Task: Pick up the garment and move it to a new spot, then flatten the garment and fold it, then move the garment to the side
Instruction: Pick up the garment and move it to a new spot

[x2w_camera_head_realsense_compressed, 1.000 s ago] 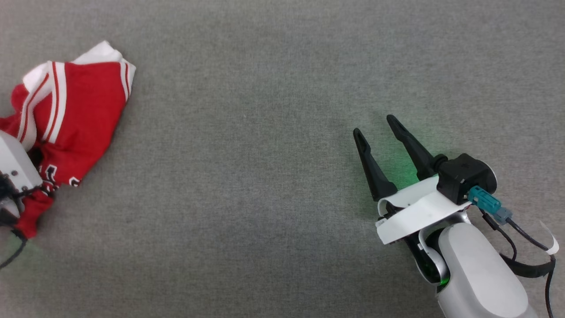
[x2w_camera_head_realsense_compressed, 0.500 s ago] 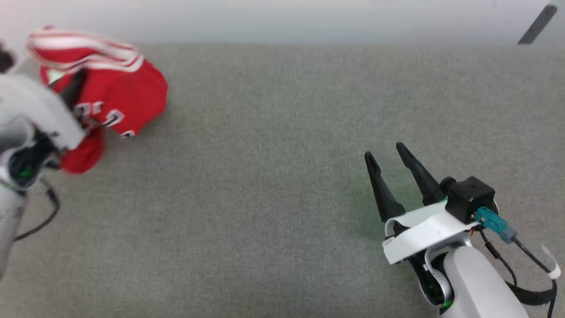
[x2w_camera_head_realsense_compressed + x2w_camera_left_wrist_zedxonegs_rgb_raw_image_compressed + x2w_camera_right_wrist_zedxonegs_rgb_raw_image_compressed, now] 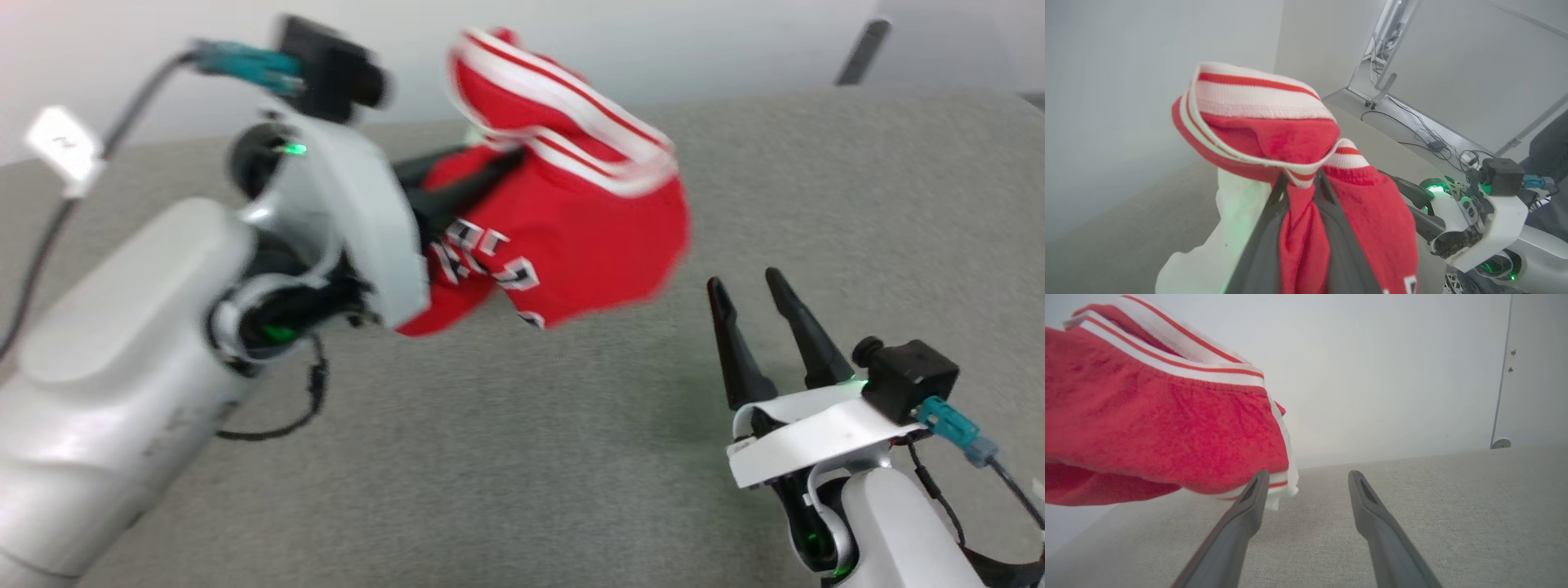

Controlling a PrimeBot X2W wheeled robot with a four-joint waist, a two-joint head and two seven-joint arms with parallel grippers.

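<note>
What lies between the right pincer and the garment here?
Nothing. The head view shows a bare stretch of grey surface between the right pincer and the garment, which the left pincer holds up off it.

1. You have a grey, woven-textured surface (image 3: 522,474) spread out in the head view, running back to a straight far edge.
2. Behind that edge you see a plain pale wall (image 3: 694,41).
3. At the head view's top right, a dark slanted bar (image 3: 857,51) stands against the wall, too blurred for you to identify.
4. In the left wrist view, thin black cables (image 3: 1412,116) trail across a pale floor (image 3: 1380,118) to a small dark box (image 3: 1438,144).
5. Near those cables you can spot a slim metal leg (image 3: 1383,86) reaching down to the floor.
6. In the right wrist view, a vertical seam sets off a panel (image 3: 1535,375) with a round pale fitting (image 3: 1501,443) at its base.
</note>
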